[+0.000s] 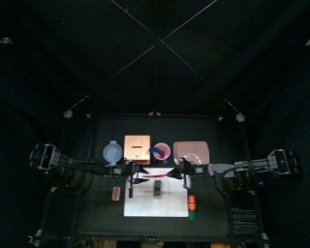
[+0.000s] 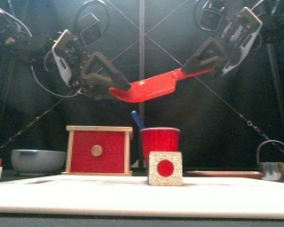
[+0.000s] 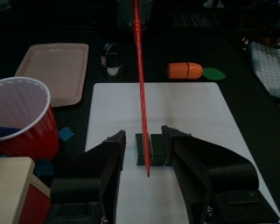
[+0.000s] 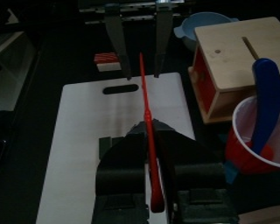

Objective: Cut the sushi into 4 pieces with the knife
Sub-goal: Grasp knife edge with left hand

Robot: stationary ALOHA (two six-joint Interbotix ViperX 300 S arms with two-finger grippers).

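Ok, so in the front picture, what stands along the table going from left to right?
Blue-grey bowl with small handles → pale wooden box with a red drawer front → red cup holding a blue toy knife → round metal cutter with a wire handle.

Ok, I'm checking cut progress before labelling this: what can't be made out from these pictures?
Sushi: front view shows one end face only; its length lies hidden behind. Top view, too small.
Blue knife: lower end hidden inside the red cup, front view.
Metal cutter: cut off by front view's right edge.
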